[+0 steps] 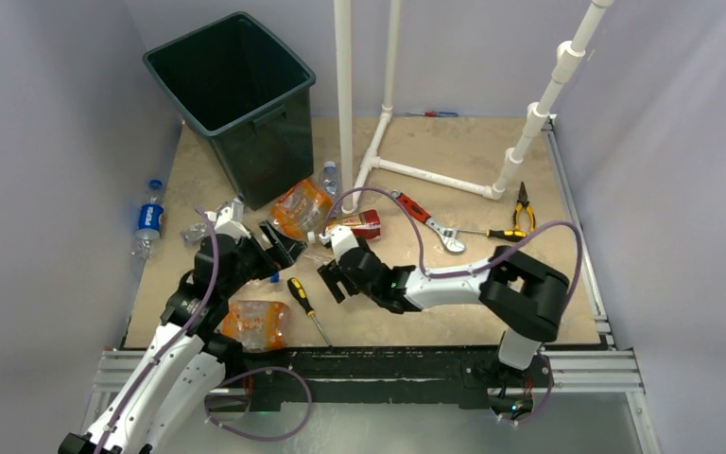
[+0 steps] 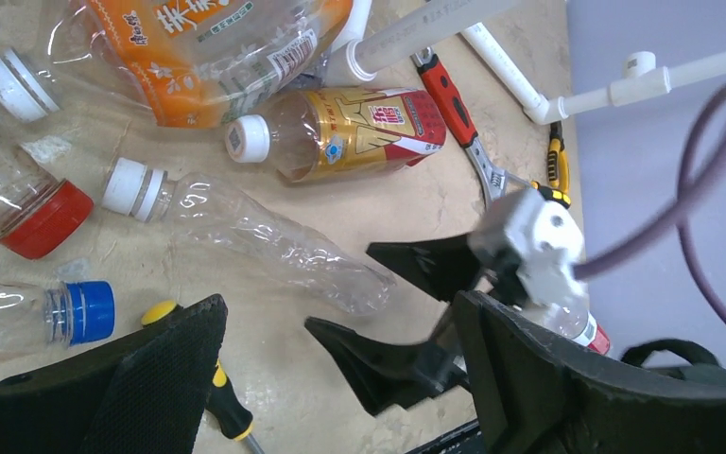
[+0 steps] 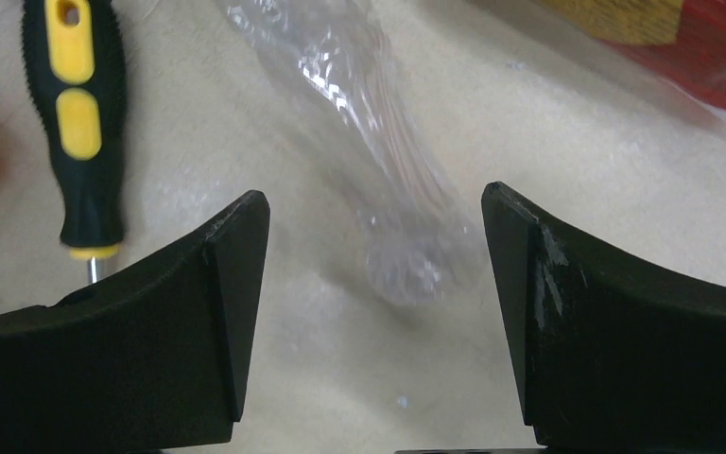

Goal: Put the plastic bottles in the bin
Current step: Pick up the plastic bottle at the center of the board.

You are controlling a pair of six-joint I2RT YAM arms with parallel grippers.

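Observation:
The dark bin (image 1: 267, 156) stands at the back left. Plastic bottles lie scattered in front of it: an orange-labelled one (image 1: 300, 208), a gold-and-red one (image 1: 364, 223), another orange one (image 1: 257, 322) by the left arm, and a Pepsi bottle (image 1: 149, 219) at the far left. A clear crushed bottle (image 2: 255, 236) with a white cap lies between the arms. My right gripper (image 3: 375, 284) is open, low over the table, with that clear bottle's (image 3: 378, 161) base end just ahead of its fingertips. My left gripper (image 2: 340, 369) is open and holds nothing.
A black-and-yellow screwdriver (image 1: 307, 303) lies beside the right gripper. A red wrench (image 1: 430, 219), a second screwdriver (image 1: 501, 234) and pliers (image 1: 524, 203) lie to the right. A white pipe frame (image 1: 378, 142) rises behind the bottles. Red-capped (image 2: 19, 199) and blue-capped (image 2: 38, 317) bottles lie left.

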